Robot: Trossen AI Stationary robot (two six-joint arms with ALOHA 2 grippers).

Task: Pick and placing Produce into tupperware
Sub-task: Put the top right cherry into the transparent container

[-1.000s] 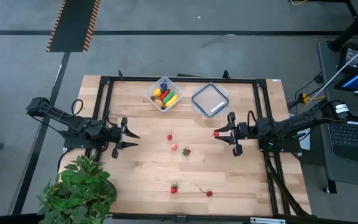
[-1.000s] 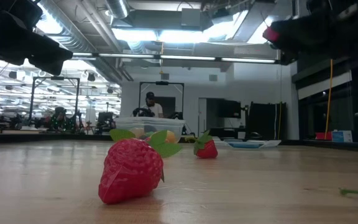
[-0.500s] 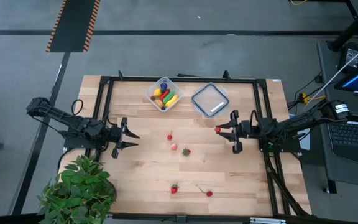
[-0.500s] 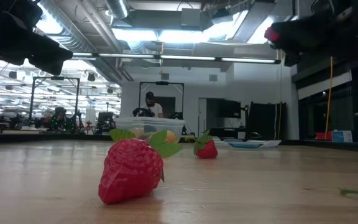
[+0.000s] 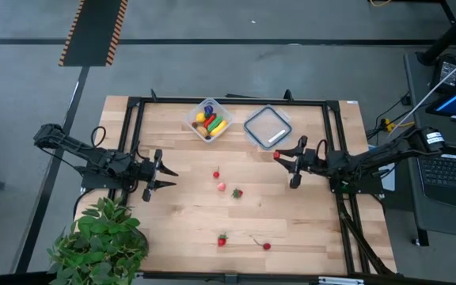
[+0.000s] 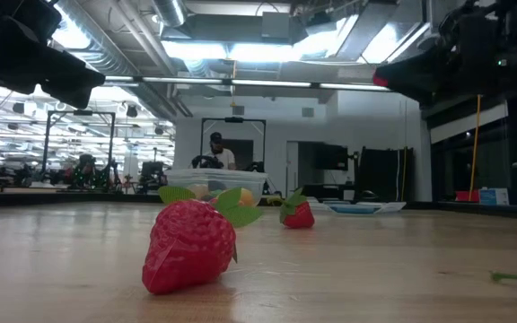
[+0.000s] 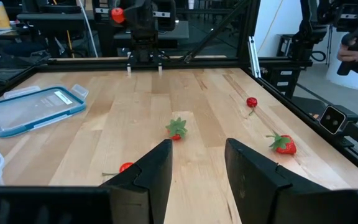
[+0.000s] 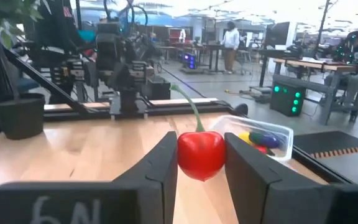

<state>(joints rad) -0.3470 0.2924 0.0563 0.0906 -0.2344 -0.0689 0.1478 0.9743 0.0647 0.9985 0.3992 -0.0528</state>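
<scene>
The bench carries the tupperware at its far edge, produce inside, beside the lid. The left gripper hovers half-open, empty. The right gripper pinches a cherry near the lid. 5 berries lie loose mid-bench.

One tupperware, one lid, five loose berries on the table, one potted plant.

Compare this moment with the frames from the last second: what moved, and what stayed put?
The right gripper, shut on a red cherry, shifted slightly toward the far edge of the table, carrying the cherry along. Nothing was picked up or released. The left gripper, its jaws apart and empty, did not move, nor did the loose produce or the lid.
</scene>
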